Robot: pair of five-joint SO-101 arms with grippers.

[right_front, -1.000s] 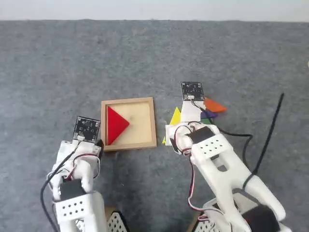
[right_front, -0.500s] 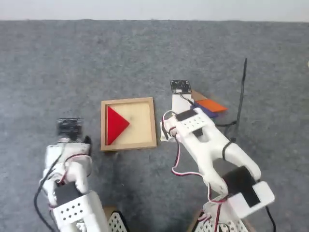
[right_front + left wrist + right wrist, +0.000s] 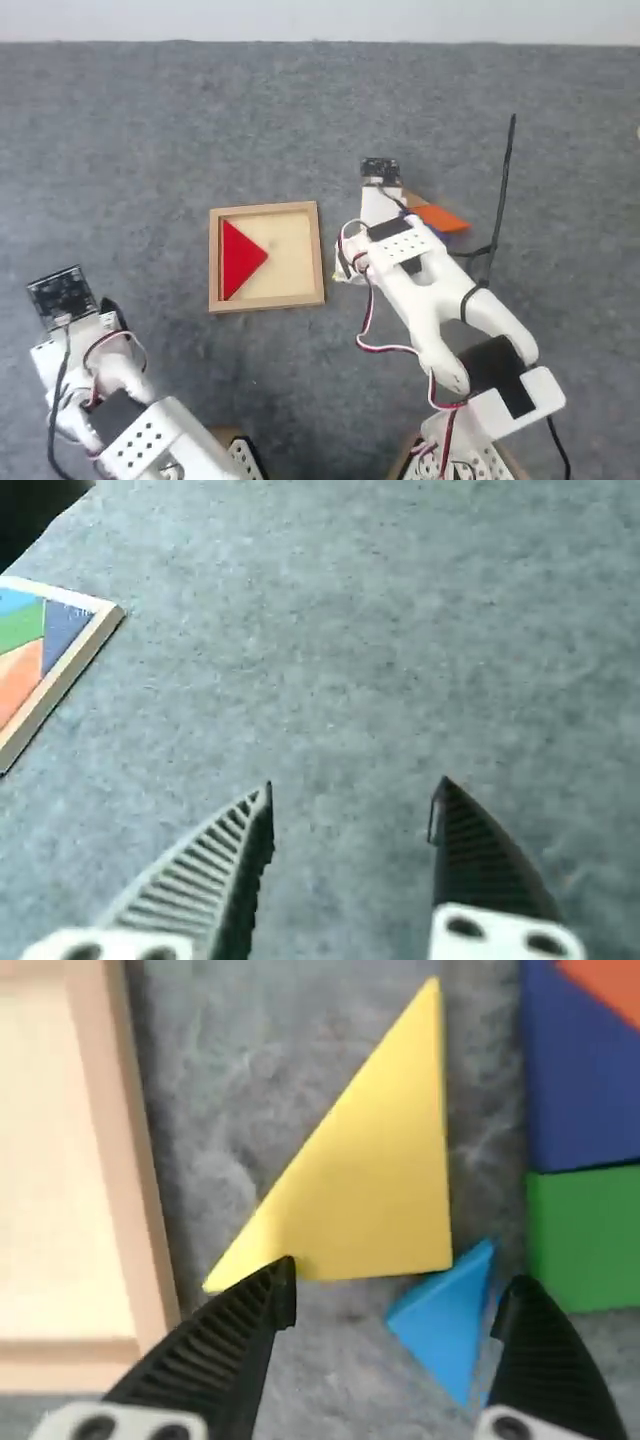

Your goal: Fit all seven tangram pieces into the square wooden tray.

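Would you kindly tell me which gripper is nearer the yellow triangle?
Right. The right gripper hovers at the yellow triangle beside the tray; the left gripper is over bare carpet past the tray's other side.

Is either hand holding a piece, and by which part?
Nothing is held. The right hand is open above the yellow triangle; the left hand is open over carpet.

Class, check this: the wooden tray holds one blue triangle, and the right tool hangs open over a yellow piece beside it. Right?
No: the high view shows the triangle in the wooden tray is red, not blue. The right tool does hang open over a yellow piece beside it.
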